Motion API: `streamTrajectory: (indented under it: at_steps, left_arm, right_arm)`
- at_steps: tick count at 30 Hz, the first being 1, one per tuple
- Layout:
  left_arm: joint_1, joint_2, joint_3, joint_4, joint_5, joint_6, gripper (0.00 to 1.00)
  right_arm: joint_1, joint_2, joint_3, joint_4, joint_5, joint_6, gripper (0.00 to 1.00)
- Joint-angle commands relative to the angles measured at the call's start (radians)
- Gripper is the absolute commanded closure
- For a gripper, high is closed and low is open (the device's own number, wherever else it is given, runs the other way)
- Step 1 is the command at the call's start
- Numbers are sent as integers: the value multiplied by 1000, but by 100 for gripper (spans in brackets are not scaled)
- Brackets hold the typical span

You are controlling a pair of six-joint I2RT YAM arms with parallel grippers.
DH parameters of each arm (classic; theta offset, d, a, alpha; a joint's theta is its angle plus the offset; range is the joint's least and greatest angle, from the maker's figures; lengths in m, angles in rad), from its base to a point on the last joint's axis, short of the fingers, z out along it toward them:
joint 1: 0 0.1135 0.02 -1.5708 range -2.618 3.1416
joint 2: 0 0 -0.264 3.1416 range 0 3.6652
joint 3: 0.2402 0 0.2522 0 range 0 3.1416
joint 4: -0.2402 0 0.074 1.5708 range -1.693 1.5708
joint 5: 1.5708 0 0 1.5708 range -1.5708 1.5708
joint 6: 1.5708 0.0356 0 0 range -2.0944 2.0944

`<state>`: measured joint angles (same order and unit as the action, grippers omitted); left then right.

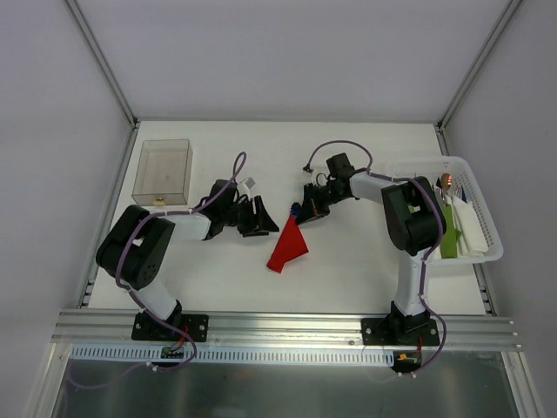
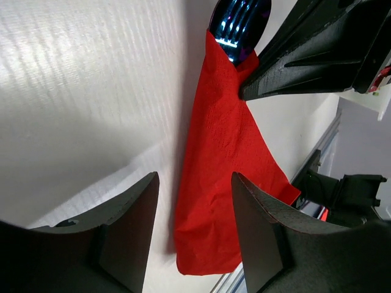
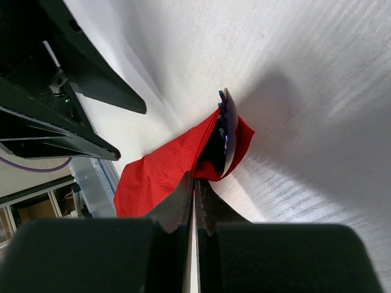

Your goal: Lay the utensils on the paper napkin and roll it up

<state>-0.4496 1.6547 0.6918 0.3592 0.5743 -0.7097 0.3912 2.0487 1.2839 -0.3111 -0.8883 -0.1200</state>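
Note:
The red paper napkin (image 1: 287,246) lies mid-table, folded into a narrow wedge around the utensils. Only their iridescent blue heads (image 1: 297,209) stick out at its far tip. In the right wrist view my right gripper (image 3: 195,178) is shut, pinching the paper napkin (image 3: 159,174) just beside the utensils' heads (image 3: 227,128). My left gripper (image 2: 194,178) stands open just left of the wedge and holds nothing. Seen from its wrist, the paper napkin (image 2: 220,165) lies on the table beyond the gap, with the utensils' heads (image 2: 239,23) at its top. The right gripper's fingers (image 2: 293,67) clamp it there.
A clear plastic box (image 1: 165,170) stands at the back left. At the right edge is a white basket (image 1: 489,255) with green napkin bundles (image 1: 452,235), white napkins (image 1: 471,228) and a copper-headed utensil (image 1: 446,181). The metal rail (image 1: 287,326) runs along the near edge.

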Motion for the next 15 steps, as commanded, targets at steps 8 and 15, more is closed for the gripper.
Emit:
streamTrajectory:
  at_steps: [8,15]
  left_arm:
    - [31,89,40,239,182,18,49]
    - [121,109,17,457,398,30,47]
  right_arm:
    - [0,-119,-20,50,-124,-66,100]
    - [6,-159,-31,47,-181,-102,100]
